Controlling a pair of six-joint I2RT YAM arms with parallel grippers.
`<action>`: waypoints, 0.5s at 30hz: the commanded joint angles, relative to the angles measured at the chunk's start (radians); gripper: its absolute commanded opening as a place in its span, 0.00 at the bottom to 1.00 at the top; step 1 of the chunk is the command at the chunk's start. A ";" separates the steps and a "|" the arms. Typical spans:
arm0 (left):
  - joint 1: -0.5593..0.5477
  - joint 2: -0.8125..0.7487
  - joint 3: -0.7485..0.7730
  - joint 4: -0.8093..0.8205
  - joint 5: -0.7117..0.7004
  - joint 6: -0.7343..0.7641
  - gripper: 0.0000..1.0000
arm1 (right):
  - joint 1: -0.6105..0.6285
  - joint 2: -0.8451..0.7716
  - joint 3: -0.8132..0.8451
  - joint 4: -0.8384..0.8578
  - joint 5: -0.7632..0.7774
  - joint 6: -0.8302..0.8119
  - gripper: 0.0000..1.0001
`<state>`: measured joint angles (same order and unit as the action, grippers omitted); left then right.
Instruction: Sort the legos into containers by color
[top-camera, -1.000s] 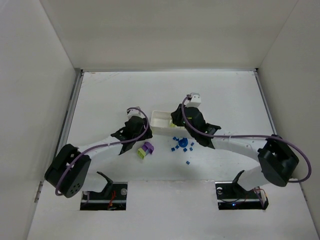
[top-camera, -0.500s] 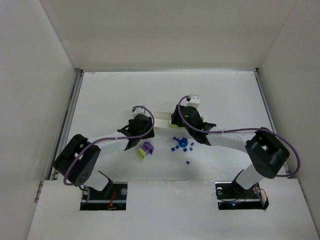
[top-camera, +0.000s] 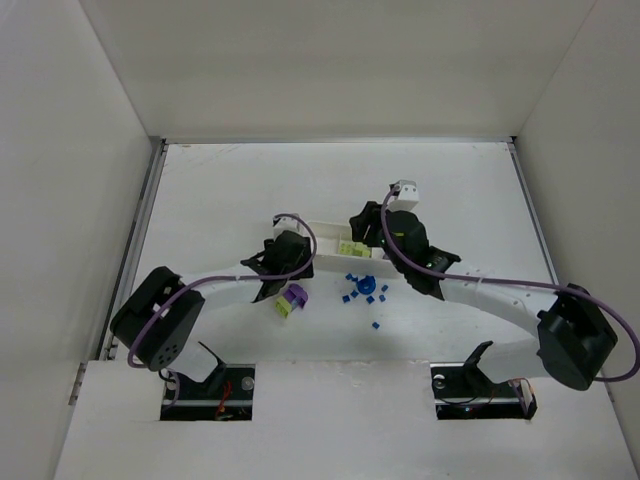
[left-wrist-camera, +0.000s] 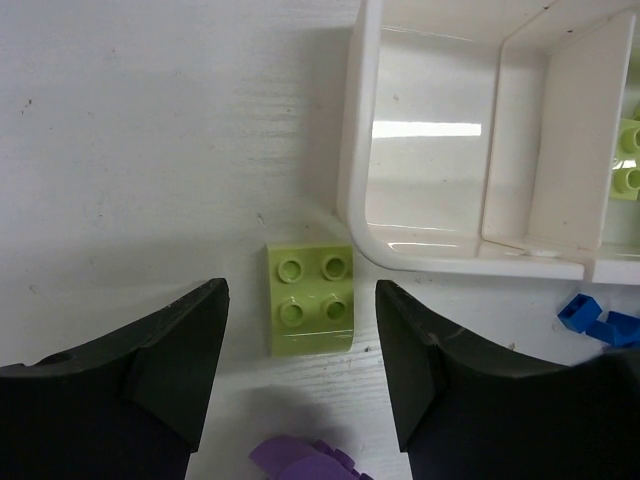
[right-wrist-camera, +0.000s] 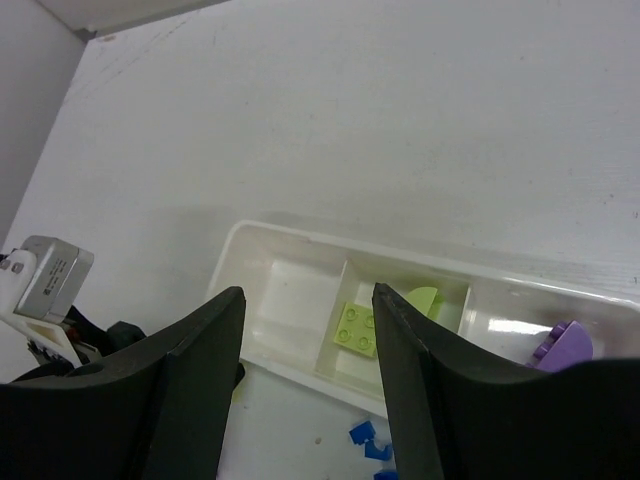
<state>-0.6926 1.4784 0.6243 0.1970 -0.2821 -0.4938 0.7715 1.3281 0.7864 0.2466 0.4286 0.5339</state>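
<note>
Lime-green brick (left-wrist-camera: 311, 300), square and studs up, lies flat on the table (left-wrist-camera: 150, 120) between the spread, empty fingers of the left gripper (left-wrist-camera: 300, 292), centred on its closing line. Being square, it offers no preferred axis. A purple block (left-wrist-camera: 300, 460) lies just behind it, toward the wrist. To the right, the brick sits just beside the rounded corner of the white tray (left-wrist-camera: 352, 150), whose nearest end compartment is bare. The middle compartment holds green bricks (right-wrist-camera: 358, 328), and the right-hand one a purple piece (right-wrist-camera: 560, 345). The right gripper (right-wrist-camera: 308, 300) hangs open and empty above the tray. The left arm is judged nearer the loose brick.
</note>
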 joint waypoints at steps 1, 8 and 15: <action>-0.015 0.005 0.028 0.005 -0.040 0.018 0.58 | -0.004 -0.007 -0.003 0.002 -0.030 -0.048 0.60; -0.048 0.063 0.063 -0.017 -0.094 0.041 0.39 | -0.004 -0.020 -0.056 0.071 -0.045 -0.041 0.60; -0.090 -0.024 0.060 -0.094 -0.213 0.052 0.19 | -0.018 -0.058 -0.110 0.108 -0.057 -0.037 0.60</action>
<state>-0.7647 1.5326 0.6651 0.1520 -0.4080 -0.4606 0.7666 1.3056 0.6846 0.2707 0.3813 0.5076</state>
